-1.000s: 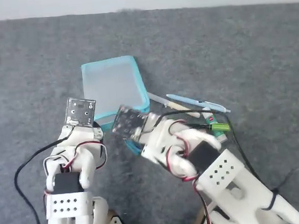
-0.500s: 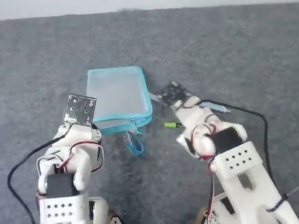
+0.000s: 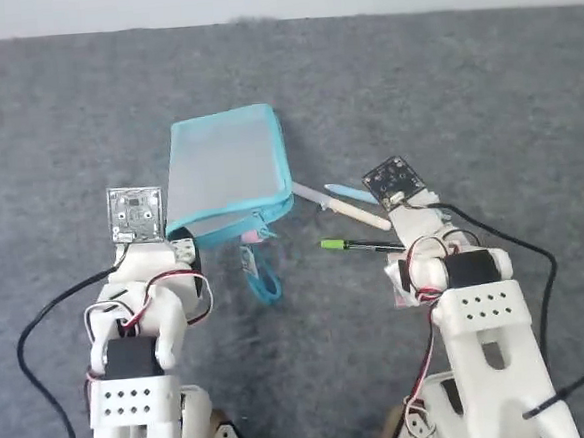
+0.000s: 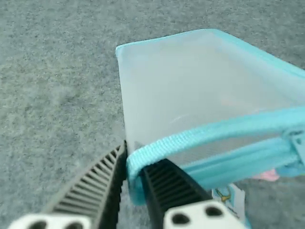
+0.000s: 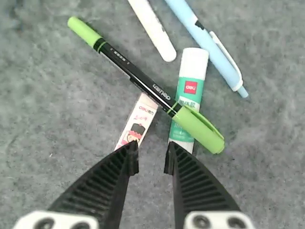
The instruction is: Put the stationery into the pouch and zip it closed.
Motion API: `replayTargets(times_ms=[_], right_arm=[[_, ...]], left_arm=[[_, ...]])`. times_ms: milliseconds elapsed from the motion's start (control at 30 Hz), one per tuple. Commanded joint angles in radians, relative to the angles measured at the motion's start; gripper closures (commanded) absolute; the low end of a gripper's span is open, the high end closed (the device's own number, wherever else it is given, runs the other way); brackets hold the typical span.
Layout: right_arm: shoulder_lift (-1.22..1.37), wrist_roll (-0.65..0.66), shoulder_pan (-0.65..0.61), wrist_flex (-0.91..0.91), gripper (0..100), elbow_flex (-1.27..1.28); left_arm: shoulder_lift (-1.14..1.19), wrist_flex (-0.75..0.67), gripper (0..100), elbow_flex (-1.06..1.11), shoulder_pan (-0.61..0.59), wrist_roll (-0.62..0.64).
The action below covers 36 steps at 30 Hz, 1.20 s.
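Note:
The translucent pouch [image 3: 226, 168] with teal trim lies at the table's middle, its near edge raised. My left gripper [image 4: 132, 168] is shut on the teal edge at the pouch's [image 4: 190, 95] near-left corner. The stationery lies in a loose pile to the pouch's right. It holds a black pen with green cap [image 5: 143, 85], a glue stick [image 5: 188, 90], a light blue pen [image 5: 205, 43], a white pen [image 5: 152, 28] and a small eraser [image 5: 138, 125]. My right gripper [image 5: 150, 153] hovers just above the eraser's end, narrowly open with nothing between its fingers.
A teal zipper strap [image 3: 262, 278] trails from the pouch toward the arms, with a small pink tag beside it. The right arm [image 3: 446, 268] covers part of the stationery pile in the high view. Grey felt table [image 3: 484, 95] runs bare beyond the pens.
The right arm swung away from the pouch's zipper side to the right, and now stands over the stationery. The left arm shifted slightly left and the pouch's near edge tilted up.

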Motion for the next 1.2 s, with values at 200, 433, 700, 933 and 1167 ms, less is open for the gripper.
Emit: replayTargets(times_ms=[200, 433, 700, 933, 1167], right_arm=[[0.064, -0.008, -0.031, 0.031, 90.7, -0.009], [0.282, -0.064, -0.068, -0.068, 90.7, -0.009], [0.443, -0.114, -0.137, -0.145, 90.7, -0.009], [0.487, -0.110, -0.136, -0.145, 90.9, -0.008], [0.487, -0.101, -0.105, -0.117, 95.7, -0.009]], left_arm=[[0.002, -0.037, 99, -0.002, -0.035, 0.020], [0.002, -0.031, 99, -0.002, -0.063, 0.018], [0.002, -0.031, 99, -0.002, -0.063, 0.017], [0.000, -0.031, 99, -0.001, -0.063, 0.017], [0.000, -0.031, 99, 0.002, -0.063, 0.017]])
